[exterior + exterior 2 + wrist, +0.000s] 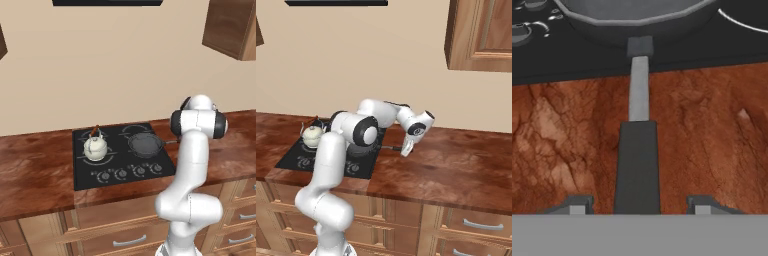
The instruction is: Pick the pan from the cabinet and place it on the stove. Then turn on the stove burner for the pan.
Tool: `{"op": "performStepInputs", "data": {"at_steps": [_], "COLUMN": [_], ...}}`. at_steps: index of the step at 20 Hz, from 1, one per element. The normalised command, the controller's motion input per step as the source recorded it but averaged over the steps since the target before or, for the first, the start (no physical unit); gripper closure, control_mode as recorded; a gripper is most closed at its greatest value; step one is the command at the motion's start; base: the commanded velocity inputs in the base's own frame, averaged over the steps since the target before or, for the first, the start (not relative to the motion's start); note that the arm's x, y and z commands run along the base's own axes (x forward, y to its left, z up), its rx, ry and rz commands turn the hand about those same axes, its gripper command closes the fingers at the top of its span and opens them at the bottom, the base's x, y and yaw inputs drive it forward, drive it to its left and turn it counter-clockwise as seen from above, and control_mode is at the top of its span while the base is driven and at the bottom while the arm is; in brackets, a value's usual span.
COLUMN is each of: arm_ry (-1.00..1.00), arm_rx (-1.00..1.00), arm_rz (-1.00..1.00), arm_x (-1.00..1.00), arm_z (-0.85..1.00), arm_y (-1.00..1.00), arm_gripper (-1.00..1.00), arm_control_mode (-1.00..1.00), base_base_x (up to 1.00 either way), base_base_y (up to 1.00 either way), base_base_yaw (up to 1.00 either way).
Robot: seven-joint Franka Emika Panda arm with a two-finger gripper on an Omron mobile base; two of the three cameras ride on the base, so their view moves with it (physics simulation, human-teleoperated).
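left base: pan (146,143) sits on stove (85,172) front-right burner beside kettle (95,147), placing looks done, knob left to turn | right base: hand (406,148) low over desk (456,170) at handle end | hand view: fingertips (577,206) spread either side of the black handle, not gripping; pan shallow, dark grey.

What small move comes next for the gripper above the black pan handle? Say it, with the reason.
Probably lift the gripper straight up off the handle. The round dark frying pan already sits on the flat black cooktop, beside the small white kettle, and the fingers stand open, clear of the handle. The knobs come next.
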Motion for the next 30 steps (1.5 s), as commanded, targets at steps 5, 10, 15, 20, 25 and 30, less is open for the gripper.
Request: {"op": "performStepInputs", "data": {"at_steps": [5, 10, 15, 20, 25, 30], "arm_ry": [0.00, 0.00, 0.00, 0.00, -0.01, -0.04], "arm_rx": [0.00, -0.03, -0.02, 0.00, -0.02, -0.04], "arm_rz": [0.00, 0.00, 0.00, -0.01, -0.03, -0.05], "arm_x": [0.00, -0.01, -0.30, -0.47, -0.45, -0.41], "arm_z": [0.19, 0.31, 0.18, 0.17, 0.26, 0.28], "arm_y": [0.09, 0.06, 0.19, 0.45, 0.46, 0.42], "arm_gripper": [-1.00, -1.00, -1.00, -1.00, -1.00, -1.00], "arm_control_mode": [-1.00, -1.00, -1.00, -1.00, -1.00, -1.00], "base_base_x": [0.00, 0.00, 0.00, 0.00, 0.00, 0.00], "base_base_y": [0.00, 0.00, 0.00, 0.00, 0.00, 0.00], "base_base_yaw": [0.00, 0.00, 0.00, 0.00, 0.00, 0.00]}}
